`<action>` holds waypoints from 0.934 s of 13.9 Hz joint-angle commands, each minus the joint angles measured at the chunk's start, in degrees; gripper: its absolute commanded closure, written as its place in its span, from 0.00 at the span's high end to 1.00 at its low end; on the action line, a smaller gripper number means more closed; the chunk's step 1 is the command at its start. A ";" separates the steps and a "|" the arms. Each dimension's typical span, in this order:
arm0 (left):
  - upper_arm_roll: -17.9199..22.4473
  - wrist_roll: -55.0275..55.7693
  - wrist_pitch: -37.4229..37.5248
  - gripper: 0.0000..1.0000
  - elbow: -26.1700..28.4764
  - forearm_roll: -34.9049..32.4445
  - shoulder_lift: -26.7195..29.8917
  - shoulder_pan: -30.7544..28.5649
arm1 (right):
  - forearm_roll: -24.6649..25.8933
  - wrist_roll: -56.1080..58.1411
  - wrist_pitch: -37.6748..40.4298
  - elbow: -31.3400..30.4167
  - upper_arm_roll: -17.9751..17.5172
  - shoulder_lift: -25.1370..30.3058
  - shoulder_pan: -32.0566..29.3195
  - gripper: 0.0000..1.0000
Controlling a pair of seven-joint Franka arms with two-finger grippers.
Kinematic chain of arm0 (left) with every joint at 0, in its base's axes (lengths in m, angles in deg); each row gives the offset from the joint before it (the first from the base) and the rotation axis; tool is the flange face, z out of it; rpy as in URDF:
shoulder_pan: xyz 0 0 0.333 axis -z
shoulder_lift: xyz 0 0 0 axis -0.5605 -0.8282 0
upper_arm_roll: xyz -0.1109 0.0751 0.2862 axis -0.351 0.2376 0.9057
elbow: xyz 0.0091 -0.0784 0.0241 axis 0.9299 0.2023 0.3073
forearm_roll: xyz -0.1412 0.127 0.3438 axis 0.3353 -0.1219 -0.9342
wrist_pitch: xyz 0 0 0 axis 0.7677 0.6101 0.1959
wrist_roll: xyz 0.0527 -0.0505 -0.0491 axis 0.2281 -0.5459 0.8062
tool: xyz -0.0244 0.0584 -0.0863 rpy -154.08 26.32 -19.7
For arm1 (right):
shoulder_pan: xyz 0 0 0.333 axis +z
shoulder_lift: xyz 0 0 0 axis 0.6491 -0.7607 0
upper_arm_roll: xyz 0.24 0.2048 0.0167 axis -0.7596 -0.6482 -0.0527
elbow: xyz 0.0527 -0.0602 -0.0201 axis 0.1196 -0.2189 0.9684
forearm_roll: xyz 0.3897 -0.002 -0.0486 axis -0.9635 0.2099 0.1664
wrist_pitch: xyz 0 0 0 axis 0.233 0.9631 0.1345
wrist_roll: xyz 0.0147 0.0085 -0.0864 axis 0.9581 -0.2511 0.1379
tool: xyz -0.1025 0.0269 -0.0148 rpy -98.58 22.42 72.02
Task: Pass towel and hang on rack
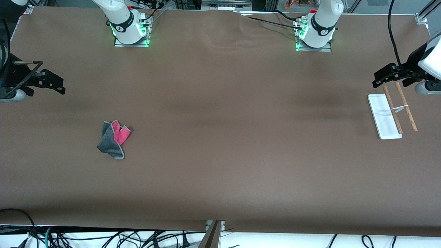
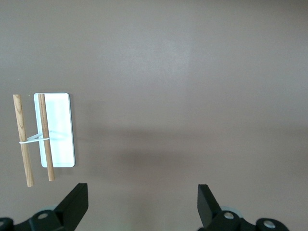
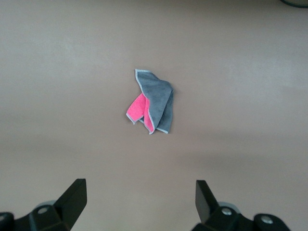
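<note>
towel (image 1: 113, 139): crumpled on counter (image 1: 220, 144) toward right arm's end, likely light, limp, non-slip | pinch raised grey fold | rack (image 1: 392, 115): left arm's end | right gripper (image 1: 51, 82), left gripper (image 1: 384, 78): aloft, jaws apart, empty

From my station, the front view looks down from high across the brown table (image 1: 220, 137), facing both arm bases and taking in its whole length. My left wrist view looks straight down between open black fingers (image 2: 72, 204) at the white-based rack with two wooden rods (image 2: 57, 130), also visible in front (image 1: 387, 119). My right wrist view likewise overlooks the crumpled grey-and-pink towel (image 3: 153, 101), shared with front (image 1: 114, 138).
</note>
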 commanded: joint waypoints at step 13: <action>0.23 -0.64 1.57 1.00 -1.64 -0.36 -0.25 0.56 | 1.12 0.46 0.24 0.21 -0.69 0.06 -0.40 1.00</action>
